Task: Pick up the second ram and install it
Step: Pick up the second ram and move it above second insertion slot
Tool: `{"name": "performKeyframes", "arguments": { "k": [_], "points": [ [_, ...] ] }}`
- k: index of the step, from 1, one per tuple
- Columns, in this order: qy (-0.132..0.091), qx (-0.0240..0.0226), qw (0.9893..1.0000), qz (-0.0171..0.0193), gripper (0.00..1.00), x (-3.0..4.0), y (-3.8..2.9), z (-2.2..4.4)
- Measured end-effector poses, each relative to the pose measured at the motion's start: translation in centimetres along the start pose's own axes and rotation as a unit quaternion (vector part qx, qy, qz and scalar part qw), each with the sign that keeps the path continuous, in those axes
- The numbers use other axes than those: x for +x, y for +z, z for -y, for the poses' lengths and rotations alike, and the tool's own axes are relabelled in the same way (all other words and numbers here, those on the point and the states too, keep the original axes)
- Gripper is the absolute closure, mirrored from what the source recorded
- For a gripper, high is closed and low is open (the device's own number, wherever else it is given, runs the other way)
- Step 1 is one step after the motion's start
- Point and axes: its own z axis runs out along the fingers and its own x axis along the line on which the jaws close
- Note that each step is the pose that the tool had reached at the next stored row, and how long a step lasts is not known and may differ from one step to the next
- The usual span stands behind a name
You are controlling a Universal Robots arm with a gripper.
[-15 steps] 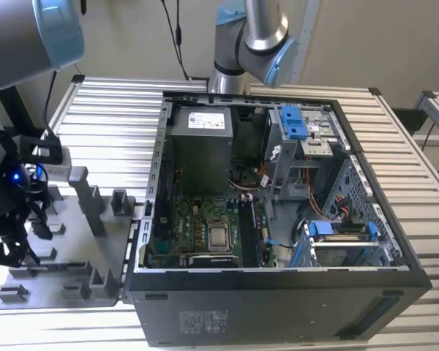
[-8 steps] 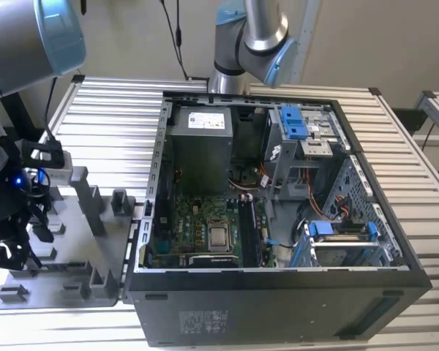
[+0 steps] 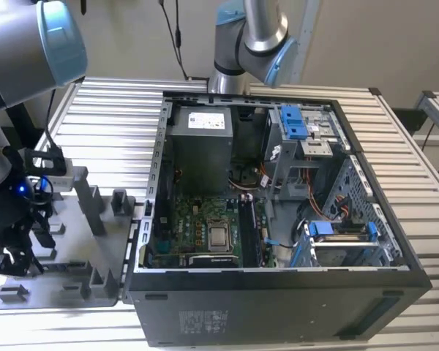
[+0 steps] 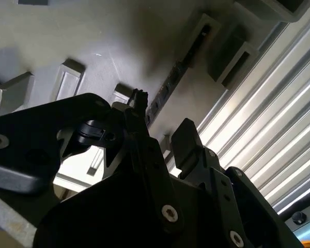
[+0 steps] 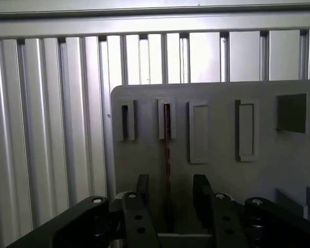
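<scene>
1. The gripper (image 5: pixel 170 201) is being held low over the grey holder plate (image 5: pixel 279 170). The plate is lying on the slatted table (image 3: pixel 110 110) just beside the open computer case (image 3: pixel 278 292), at the exterior view's left.
2. The second ram (image 5: pixel 167 144) is being kept on edge in one of the plate's slots. In both wrist views it is being seen as a thin dark strip running in between the fingers (image 5: pixel 142 192).
3. The fingers are being held apart, one on each side of the stick, with a gap showing on either side. Nothing is being clamped.
4. The pick-up is judged to be only at the lining-up stage, as the stick is not yet grasped or lifted out of its slot.
5. The carry to the motherboard (image 3: pixel 205 219) and the seating in a memory slot are judged to be left. Whether another stick is already sitting there cannot be told.
</scene>
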Motion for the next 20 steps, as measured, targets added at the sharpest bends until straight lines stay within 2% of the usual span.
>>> {"name": "performKeyframes", "arguments": {
  "k": [3, 11, 16, 20],
  "points": [
    [-0.008, 0.0018, 1.0, -0.0001, 0.52, 0.02, 0.35, 0.02],
    [-0.014, 0.0129, 0.9998, 0.0, 0.52, 0.0, 1.53, -0.33],
    [-0.014, 0.0152, 0.9998, -0.0003, 0.52, -0.04, 1.98, -0.46],
    [-0.014, 0.0152, 0.9998, -0.0005, 0.52, -0.05, 2.01, -0.48]
  ]
}}
